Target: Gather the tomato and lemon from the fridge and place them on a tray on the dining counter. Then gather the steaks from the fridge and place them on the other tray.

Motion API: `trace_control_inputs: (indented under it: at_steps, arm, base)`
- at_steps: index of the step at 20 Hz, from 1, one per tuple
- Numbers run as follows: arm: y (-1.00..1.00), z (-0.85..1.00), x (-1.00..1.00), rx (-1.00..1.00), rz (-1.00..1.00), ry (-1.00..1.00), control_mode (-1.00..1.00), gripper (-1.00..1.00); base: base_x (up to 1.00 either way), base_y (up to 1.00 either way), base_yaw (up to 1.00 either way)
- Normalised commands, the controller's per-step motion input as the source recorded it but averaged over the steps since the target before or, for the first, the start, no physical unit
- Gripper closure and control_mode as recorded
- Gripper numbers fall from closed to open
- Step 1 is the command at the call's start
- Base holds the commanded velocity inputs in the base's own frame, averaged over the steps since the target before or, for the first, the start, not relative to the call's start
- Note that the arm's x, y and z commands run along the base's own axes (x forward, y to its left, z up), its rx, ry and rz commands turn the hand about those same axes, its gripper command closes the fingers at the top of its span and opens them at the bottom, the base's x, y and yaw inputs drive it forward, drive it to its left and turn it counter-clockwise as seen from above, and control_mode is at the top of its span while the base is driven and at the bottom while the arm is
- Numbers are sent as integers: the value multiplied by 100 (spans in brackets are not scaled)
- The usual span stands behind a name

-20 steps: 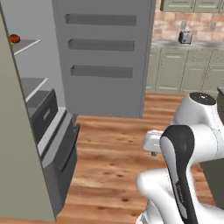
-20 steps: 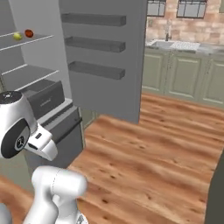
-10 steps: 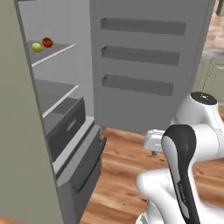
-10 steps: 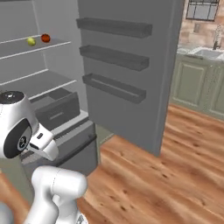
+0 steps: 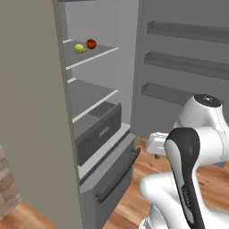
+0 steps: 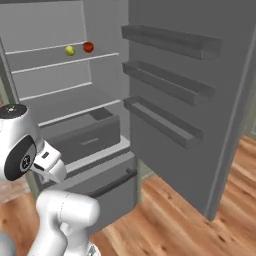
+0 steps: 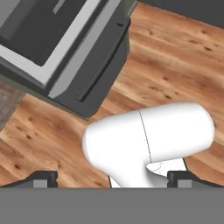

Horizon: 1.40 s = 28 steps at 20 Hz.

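Hand view — claw [image 7: 112, 177] tips spread wide, fridge [image 7: 65, 52] cut off at top

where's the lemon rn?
The lemon sits on an upper shelf inside the open fridge, upper left in both base views, right beside the tomato, which is on its right.

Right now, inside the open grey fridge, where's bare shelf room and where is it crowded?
Bare: the second shelf, between the top shelf and the dark drawer. Occupied: the top shelf's back, where the small yellow-green lemon and round red-orange tomato sit side by side.
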Motion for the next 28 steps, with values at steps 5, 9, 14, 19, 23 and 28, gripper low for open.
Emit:
trace_control_inputs:
  at_steps: [5, 9, 14, 19, 23, 28]
  arm:
    - [0, 0, 0, 0, 0, 0, 100, -100]
    - [0, 0, 0, 0, 0, 0, 100, -100]
    - [0, 0, 0, 0, 0, 0, 100, -100]
    - [0, 0, 0, 0, 0, 0, 100, -100]
    - [0, 0, 0, 0, 0, 0, 100, -100]
    - [0, 0, 0, 0, 0, 0, 100, -100]
  base:
    - [43, -7, 41]
    - [31, -22, 37]
    - [42, -33, 34]
    - [44, -30, 34]
    - [25, -10, 35]
    - [35, -16, 37]
